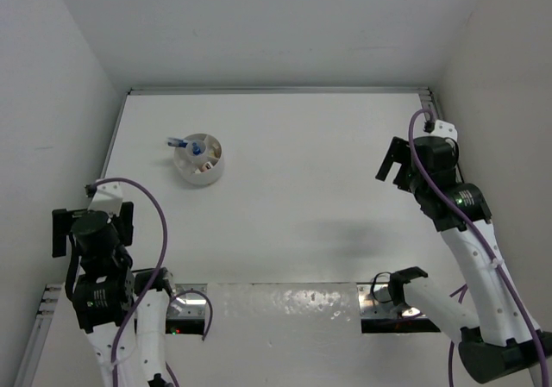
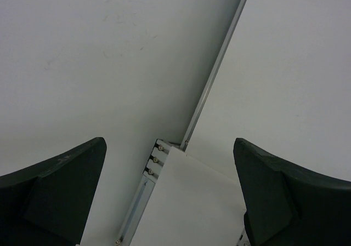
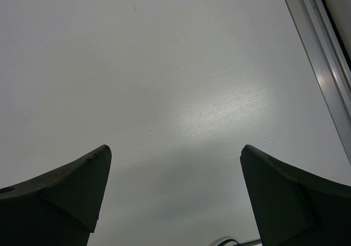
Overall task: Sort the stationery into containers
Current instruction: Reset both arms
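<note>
**Tub filled, both grippers empty**

The white tub [image 1: 200, 178] sits on the far-left part of the table [image 1: 328, 197], well apart from both arms. I count 1 tub, and every item I can find is inside it. 1 blue pen [image 1: 177, 142] leans out over the far-left rim; I judge it is too long to lie flat inside. 1 blue-capped bottle [image 1: 197, 149] stands near the middle. Beside it are pale lumps that I take for erasers, too small for me to count. I see no loose stationery outside the tub from the top camera, so I judge the sorting done or nearly so.

The 2 arms are held off to the sides, probably to keep clear of the tub. The left gripper [image 2: 169, 144] hangs over the near-left corner rail, jaws wide apart, nothing between them. The right gripper [image 3: 175, 147] is over bare table near the far right, jaws also apart and empty.
</note>
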### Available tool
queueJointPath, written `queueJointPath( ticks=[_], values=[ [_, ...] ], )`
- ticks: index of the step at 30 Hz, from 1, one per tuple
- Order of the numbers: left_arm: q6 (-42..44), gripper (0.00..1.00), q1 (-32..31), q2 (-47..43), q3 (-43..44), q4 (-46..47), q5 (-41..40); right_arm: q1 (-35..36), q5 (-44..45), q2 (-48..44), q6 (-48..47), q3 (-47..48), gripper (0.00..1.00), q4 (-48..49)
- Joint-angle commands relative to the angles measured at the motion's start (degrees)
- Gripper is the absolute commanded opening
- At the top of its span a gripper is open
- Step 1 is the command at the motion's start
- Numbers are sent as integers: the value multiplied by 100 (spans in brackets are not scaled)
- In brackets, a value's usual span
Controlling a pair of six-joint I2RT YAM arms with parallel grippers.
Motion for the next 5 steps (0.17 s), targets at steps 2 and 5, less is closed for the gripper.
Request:
queueJointPath(
  ticks=[2, 5],
  values=[
    [-60, 100, 84, 2, 105, 27, 21, 83, 30, 15, 49, 35, 99, 209],
    [-61, 100, 92, 10, 114, 27, 65, 145, 171, 15, -55, 62, 99, 191]
  ],
)
